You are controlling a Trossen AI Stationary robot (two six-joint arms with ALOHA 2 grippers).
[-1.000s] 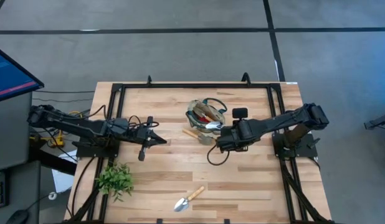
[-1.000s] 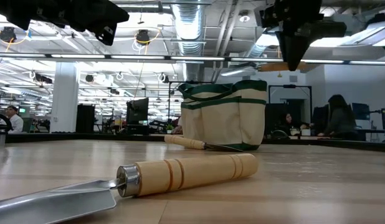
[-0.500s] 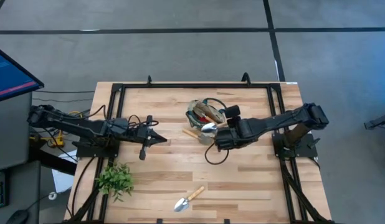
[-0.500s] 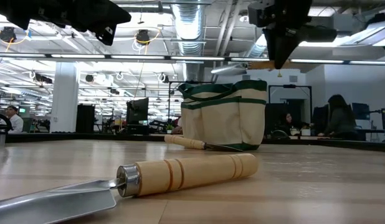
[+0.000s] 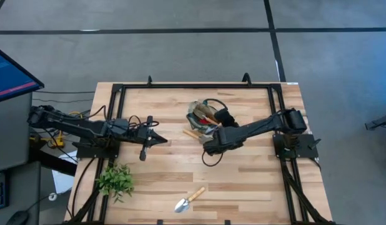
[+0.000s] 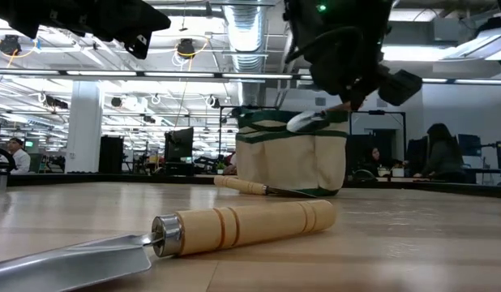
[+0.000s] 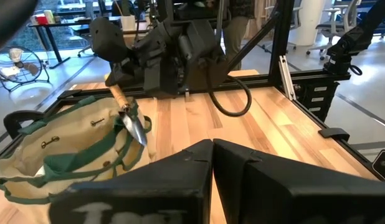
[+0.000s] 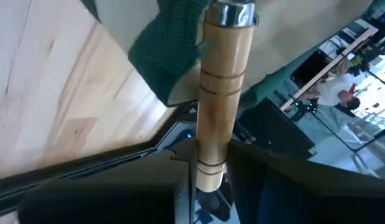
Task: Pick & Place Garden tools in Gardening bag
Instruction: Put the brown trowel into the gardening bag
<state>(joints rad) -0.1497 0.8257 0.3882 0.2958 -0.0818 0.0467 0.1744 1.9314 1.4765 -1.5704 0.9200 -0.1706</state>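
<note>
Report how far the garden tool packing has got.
Done: the gardening bag already holds a red-handled tool. In hand: the right gripper holds a trowel tilted over the bag's rim. Left: a second trowel near the table's front edge and another beside the bag.

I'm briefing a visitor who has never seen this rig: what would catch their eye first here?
First, the right gripper, clamped on a wooden-handled trowel whose silver blade tips down over the rim of the gardening bag at the table's middle. Next, in the low view, a second trowel lying right up close on the table's front edge. The left gripper waits over the table's left side, near a leafy plant.
</note>
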